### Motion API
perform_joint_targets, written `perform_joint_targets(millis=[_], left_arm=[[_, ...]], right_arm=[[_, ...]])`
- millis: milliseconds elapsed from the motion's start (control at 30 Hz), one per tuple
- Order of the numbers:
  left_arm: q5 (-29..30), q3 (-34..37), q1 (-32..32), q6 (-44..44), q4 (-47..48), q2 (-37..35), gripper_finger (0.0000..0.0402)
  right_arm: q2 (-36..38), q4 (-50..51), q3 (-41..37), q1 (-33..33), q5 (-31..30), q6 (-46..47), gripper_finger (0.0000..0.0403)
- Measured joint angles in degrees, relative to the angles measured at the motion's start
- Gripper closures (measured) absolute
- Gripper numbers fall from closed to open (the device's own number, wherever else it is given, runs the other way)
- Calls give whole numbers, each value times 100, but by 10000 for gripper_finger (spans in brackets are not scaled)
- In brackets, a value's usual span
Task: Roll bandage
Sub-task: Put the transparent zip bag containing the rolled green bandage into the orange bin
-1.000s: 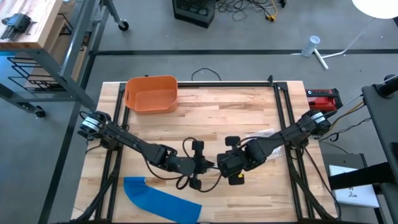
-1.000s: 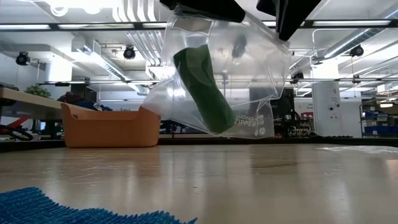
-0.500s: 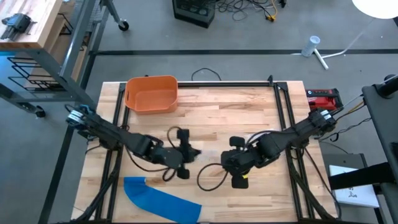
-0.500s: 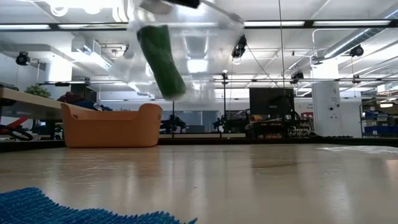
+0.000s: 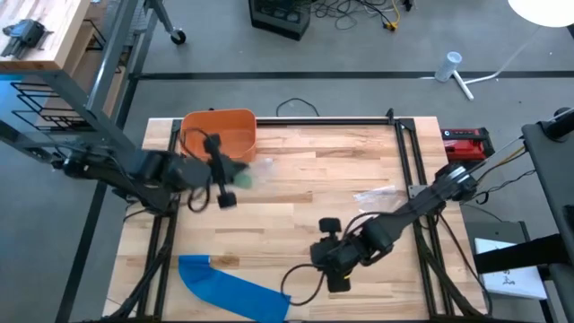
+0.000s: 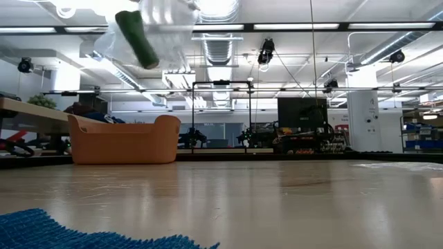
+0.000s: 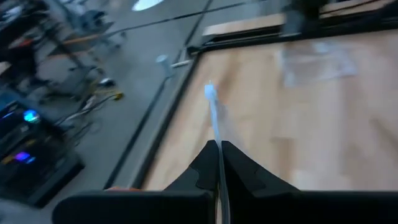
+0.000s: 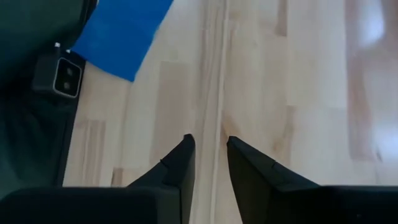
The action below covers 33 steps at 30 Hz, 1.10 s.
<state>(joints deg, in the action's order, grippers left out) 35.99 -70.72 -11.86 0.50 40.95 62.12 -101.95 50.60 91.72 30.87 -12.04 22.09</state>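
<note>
A clear zipper bag (image 6: 163,28) holding a green bandage roll (image 6: 136,38) hung high above the orange bin (image 6: 121,142); blue cloth (image 6: 83,232) lay on the worktop (image 6: 291,200).

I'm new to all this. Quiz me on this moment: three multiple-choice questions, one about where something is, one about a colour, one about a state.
1. Where is the clear bag with the roll inside?
A. Lying on the blue cloth
B. Held up near the orange bin
C. Under the right arm

2. What colour is the roll in the bag?
A. Green
B. Red
C. White

3. How do the right gripper fingers stand?
A. Clamped on the bag
B. Slightly apart, holding nothing
C. Closed on the blue cloth

Answers:
1 B: the left gripper pinches the bag's edge beside the orange bin, above the table.
2 A: the low view shows it green.
3 B: the right wrist view shows a gap with bare wood between the fingers.
</note>
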Motion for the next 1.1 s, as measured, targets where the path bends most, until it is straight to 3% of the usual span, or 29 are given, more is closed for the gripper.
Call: perform_joint_targets(millis=[300,600,700,967,1100], left_arm=[[-104,81,1974,350,418,-557,401],[-101,224,4202,-1379,122,-258,401],[-189,617,4492,-1449,-580,2,401],[-160,2370,4534,-2076,-4008,892,401],[249,3120,4454,-2311,-5369,1353,401]], right_arm=[[-728,-337,-7,-15,8,87,349],[-1154,-894,46,-15,16,1057,375],[-1252,-1269,48,-13,1,1319,380],[-1394,-2030,50,2,12,1785,380],[-1430,-2071,48,50,-84,1841,378]])
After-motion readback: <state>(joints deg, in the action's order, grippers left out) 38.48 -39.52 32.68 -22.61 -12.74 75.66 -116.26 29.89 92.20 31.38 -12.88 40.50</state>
